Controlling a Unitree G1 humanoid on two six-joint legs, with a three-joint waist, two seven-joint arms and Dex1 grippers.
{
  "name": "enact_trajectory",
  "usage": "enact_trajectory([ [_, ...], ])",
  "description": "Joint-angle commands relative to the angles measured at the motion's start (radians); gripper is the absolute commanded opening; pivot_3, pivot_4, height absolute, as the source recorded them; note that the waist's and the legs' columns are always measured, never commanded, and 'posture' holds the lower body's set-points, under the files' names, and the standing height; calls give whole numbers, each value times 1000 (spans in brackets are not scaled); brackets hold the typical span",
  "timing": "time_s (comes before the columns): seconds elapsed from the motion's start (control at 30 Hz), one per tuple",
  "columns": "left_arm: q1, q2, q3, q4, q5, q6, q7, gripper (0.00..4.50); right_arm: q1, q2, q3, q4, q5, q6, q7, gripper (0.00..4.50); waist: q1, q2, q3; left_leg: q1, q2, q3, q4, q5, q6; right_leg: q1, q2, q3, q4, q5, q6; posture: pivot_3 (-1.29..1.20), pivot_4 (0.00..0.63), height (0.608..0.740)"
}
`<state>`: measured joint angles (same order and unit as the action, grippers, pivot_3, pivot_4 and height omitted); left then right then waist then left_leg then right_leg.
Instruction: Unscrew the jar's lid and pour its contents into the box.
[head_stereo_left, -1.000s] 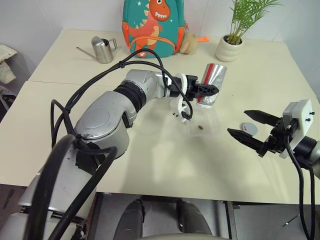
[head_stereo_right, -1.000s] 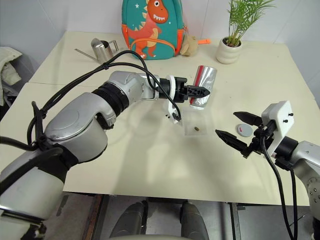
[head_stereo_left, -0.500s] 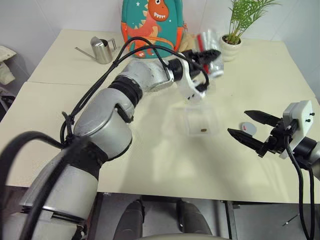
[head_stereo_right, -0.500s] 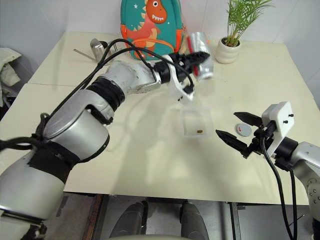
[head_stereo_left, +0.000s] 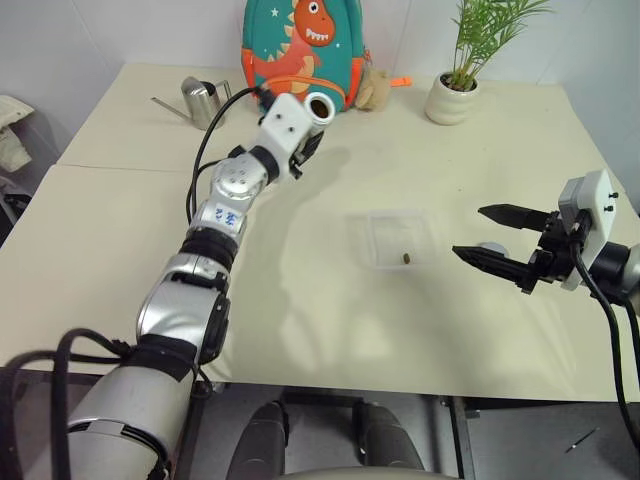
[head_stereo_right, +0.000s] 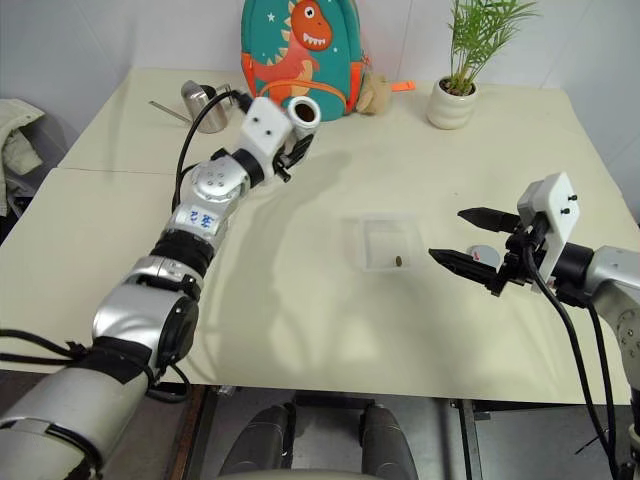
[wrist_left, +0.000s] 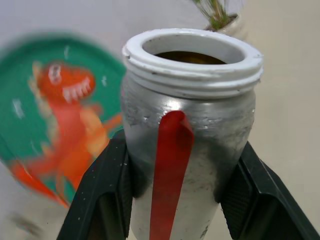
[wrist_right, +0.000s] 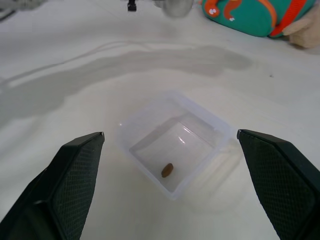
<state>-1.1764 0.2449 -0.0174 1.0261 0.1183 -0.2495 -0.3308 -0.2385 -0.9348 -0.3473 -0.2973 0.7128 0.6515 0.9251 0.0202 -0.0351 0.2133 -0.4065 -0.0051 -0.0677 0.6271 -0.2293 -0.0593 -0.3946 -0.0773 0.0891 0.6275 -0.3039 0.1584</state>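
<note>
Cream counter (head_stereo_left: 120, 230) against a pale wall (head_stereo_left: 80, 30).
Seam across its left part; grey floor (head_stereo_right: 480, 450) below the near edge; lit evenly, with soft shadows.

The left arm (head_stereo_left: 215, 225) was built of silver-grey rounded shells joined by black ribbed collars, and one segment was marked with small blue characters. Black cables were looped along it, and a white block (head_stereo_left: 283, 123) was mounted at its wrist. The right gripper (head_stereo_left: 492, 238) was formed of two long, tapering black fingers (wrist_right: 278, 170) with a finely textured surface. A white box (head_stereo_left: 590, 211), dotted with small dark screws, was fixed behind them, and black cables (head_stereo_left: 615, 350) were led back from it.
</note>
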Motion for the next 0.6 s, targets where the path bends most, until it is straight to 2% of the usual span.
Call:
enact_trajectory([
  [0.03,96,14,86,-226,-154,131,-97,1870,-36,-33,19,32,-14,-24,60,4484,0,0,0,0,0,0,1,0,0,0,0,0,0,0,0,0,150,740],
  [0.27,318,44,128,-495,-285,306,-222,1870,-70,-32,62,100,-42,-52,138,4484,1,1,0,0,0,0,3,0,0,1,0,0,1,1,-1,0,150,740],
  [0.53,402,69,103,-548,-282,373,-251,1870,-104,-21,95,125,-70,-61,167,4484,1,1,-1,1,0,-1,3,0,0,1,0,0,0,1,-1,0,150,740],
  [0.6,406,71,97,-555,-279,388,-250,2611,-107,-19,100,128,-74,-64,170,4500,1,1,-1,1,0,-1,3,0,0,1,0,0,0,1,-1,0,150,740],
])
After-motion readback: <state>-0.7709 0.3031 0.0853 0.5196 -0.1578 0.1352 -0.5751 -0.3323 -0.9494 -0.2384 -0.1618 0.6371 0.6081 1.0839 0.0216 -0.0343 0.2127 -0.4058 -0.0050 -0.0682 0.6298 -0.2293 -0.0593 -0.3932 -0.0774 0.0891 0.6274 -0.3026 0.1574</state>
